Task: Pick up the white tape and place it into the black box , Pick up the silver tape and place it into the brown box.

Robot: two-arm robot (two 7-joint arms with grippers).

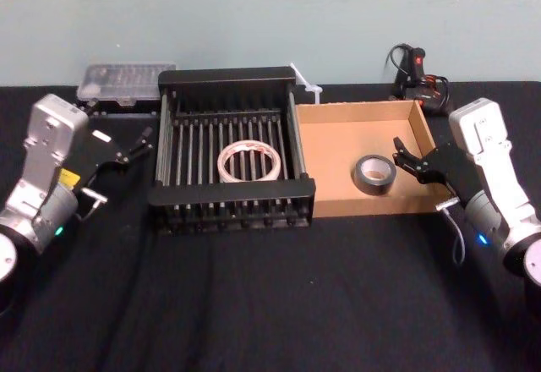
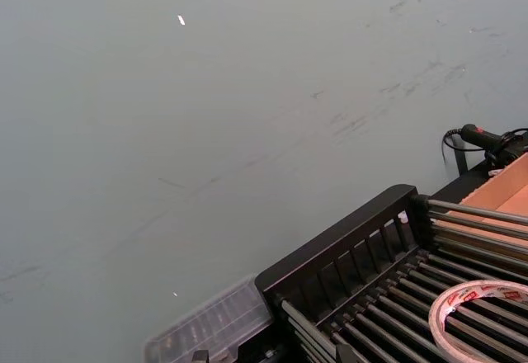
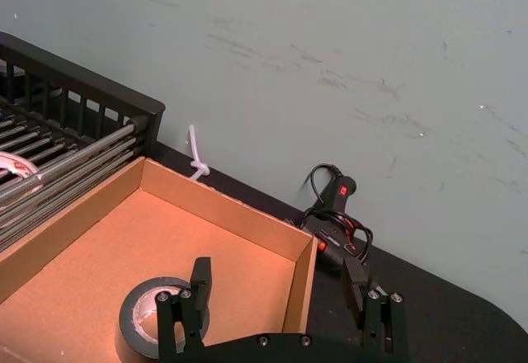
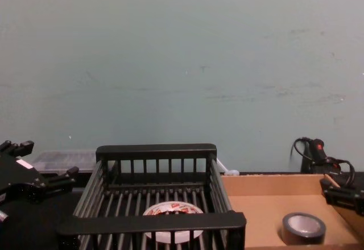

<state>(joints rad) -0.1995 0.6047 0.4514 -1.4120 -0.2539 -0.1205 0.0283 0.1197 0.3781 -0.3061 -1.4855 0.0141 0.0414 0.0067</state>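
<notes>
Both tapes lay in their boxes, and both grippers stood spread wide at the sides.

We saw the white tape (image 1: 248,162) lying flat on the slatted floor of the black box (image 1: 228,76), about at its middle, printed face up. The silver tape (image 1: 374,173) lay flat on the tan floor of the brown box (image 1: 338,139), toward its near side. The two boxes stood side by side and touching, black on the left. The left gripper (image 1: 138,145) hung just left of the black box with its fingers wide apart, holding nothing. The right gripper (image 1: 399,154) was at the brown box's right wall – jaws wide and empty, one finger (image 3: 200,274) inside near the silver tape, the other outside. A clear plastic case (image 1: 125,82) lay at the far left and a corded black tool (image 1: 414,72) at the far right.
</notes>
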